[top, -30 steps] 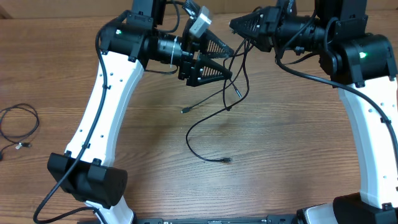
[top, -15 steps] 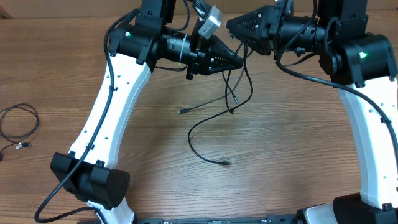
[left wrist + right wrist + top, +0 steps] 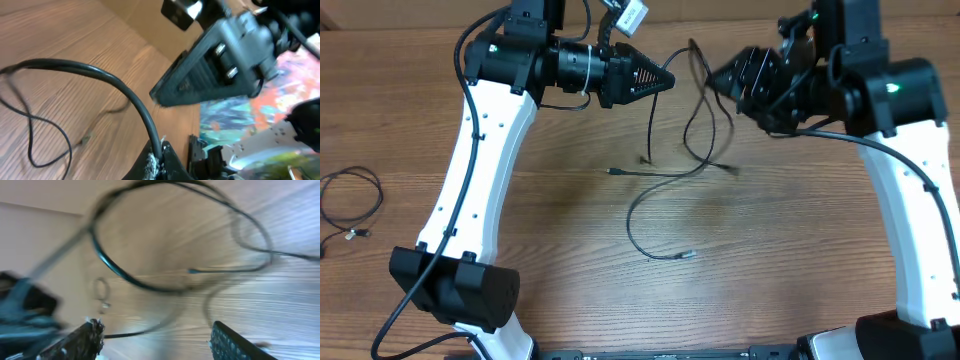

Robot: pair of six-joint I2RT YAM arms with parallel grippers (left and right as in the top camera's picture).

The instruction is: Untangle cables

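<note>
Since a second ago, your left arm has swung forward and outward and your right arm has drawn back, so the grippers now stand a little apart.

Count: two arms, two grippers, and one loose group of thin black cables (image 3: 670, 175) at mid-table with four small plug ends showing. There is also one small coiled black cord (image 3: 360, 172) by the left edge.

Left gripper (image 3: 665, 80): jaws closed on a strand, near the far edge.

Right gripper (image 3: 720, 78): shut earlier, now parted, with a blurred loop ahead of the fingers.

The strands lie wider spread than before. You have bare brown wood-grain table (image 3: 790, 250) in front of the strands and between them and the coil.
</note>
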